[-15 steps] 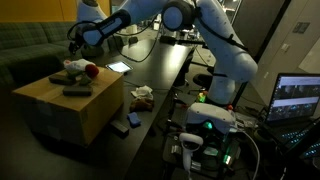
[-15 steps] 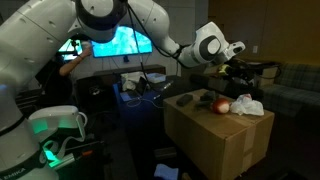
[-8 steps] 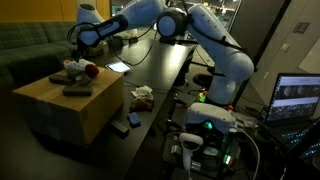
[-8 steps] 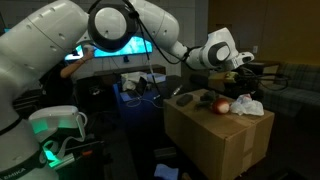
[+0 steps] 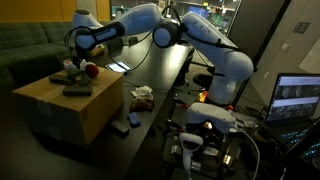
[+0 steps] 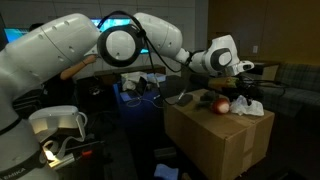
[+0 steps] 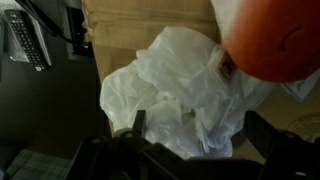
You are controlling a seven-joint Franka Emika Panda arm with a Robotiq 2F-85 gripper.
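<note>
gripper (image 7: pixel 200 140): jaws spread wide; two dark fingers enter from the bottom edge of the wrist view, the bag showing between them; contact with the bag: cannot tell
plastic bag (image 7: pixel 180 85): thin white film, crumpled, glossy creases; fills the centre of the wrist view; lies on the box top; in an exterior view (image 6: pixel 249 106) only a small white lump at the right end of the box top
apple (image 7: pixel 275 40): red-orange, round, smooth skin; upper right of the wrist view, blurred, overlapping the bag's edge; in an exterior view (image 5: pixel 90 70) a small red ball just beside the bag
cardboard box (image 7: pixel 150 20): brown, matte, flat top; wrist view shows only a strip of the top; both exterior views show the whole block with its side walls
dark flat object (image 5: pixel 76 91): slab-shaped, on the box top; seen in both exterior views, not in the wrist view
remote (image 7: pixel 25 40): black, rows of small buttons; upper left of the wrist view, on a dark surface off the box
arm (image 6: pixel 120 45): white rounded shells, dark joints; exterior views only
</note>
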